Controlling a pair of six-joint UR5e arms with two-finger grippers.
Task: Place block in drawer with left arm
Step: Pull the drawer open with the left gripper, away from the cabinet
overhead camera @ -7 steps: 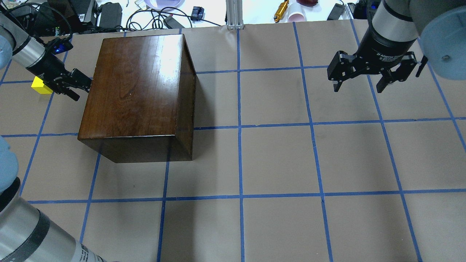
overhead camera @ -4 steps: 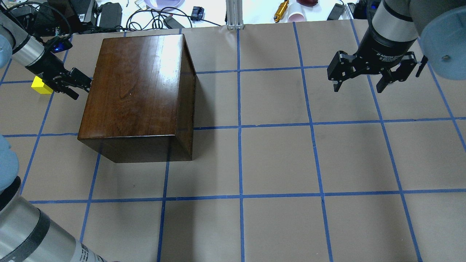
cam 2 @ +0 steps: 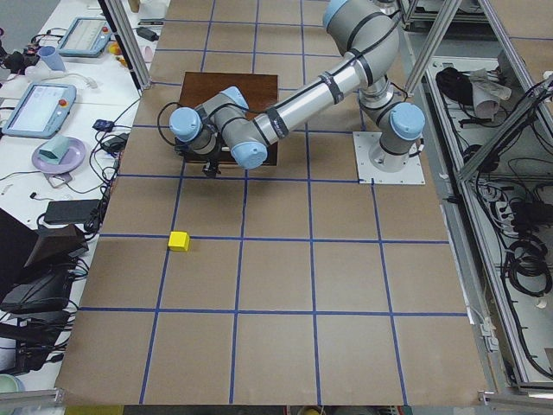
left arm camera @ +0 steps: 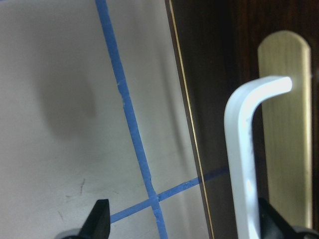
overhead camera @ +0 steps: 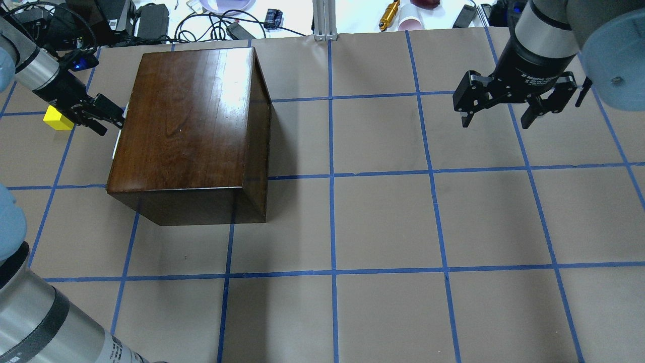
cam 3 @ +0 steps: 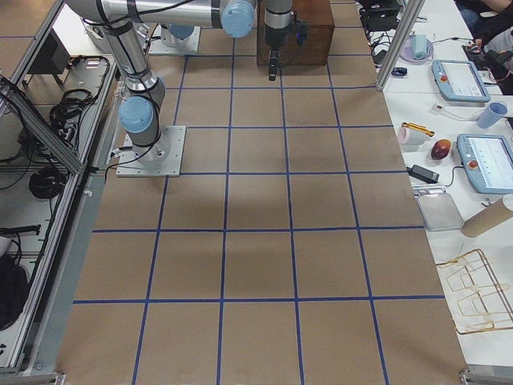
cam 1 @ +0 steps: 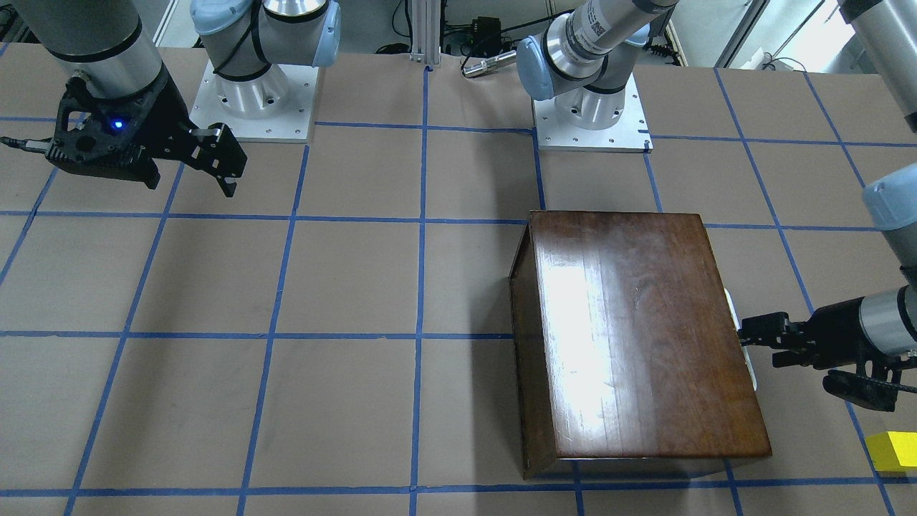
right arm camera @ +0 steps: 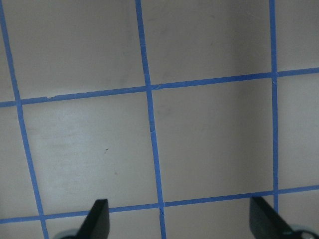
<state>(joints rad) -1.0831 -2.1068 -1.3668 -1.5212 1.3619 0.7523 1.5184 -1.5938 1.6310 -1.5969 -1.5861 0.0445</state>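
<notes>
The yellow block [overhead camera: 57, 118] lies on the table left of the dark-brown cabinet [overhead camera: 191, 121]; it also shows in the front view [cam 1: 892, 451] and the left exterior view [cam 2: 179, 240]. My left gripper [overhead camera: 112, 125] is at the cabinet's drawer side, between block and cabinet. In the left wrist view its fingertips [left arm camera: 101, 219] stand wide apart, open, with the drawer's whitish pull [left arm camera: 244, 149] just inside the right-hand finger. A pale sliver of drawer [overhead camera: 117, 143] shows at the cabinet's edge, as in the front view [cam 1: 747, 358]. My right gripper [overhead camera: 496, 121] hangs open and empty far right.
Cables, power bricks and small items [overhead camera: 151, 20] lie beyond the table's far edge. The two arm bases [cam 1: 251, 100] stand on white plates at the robot side. Blue tape lines grid the brown table [overhead camera: 383, 222].
My left gripper has drawn back slightly to the left, away from the cabinet. A pale sliver of drawer now shows at the cabinet's left edge. Right arm unmoved.
</notes>
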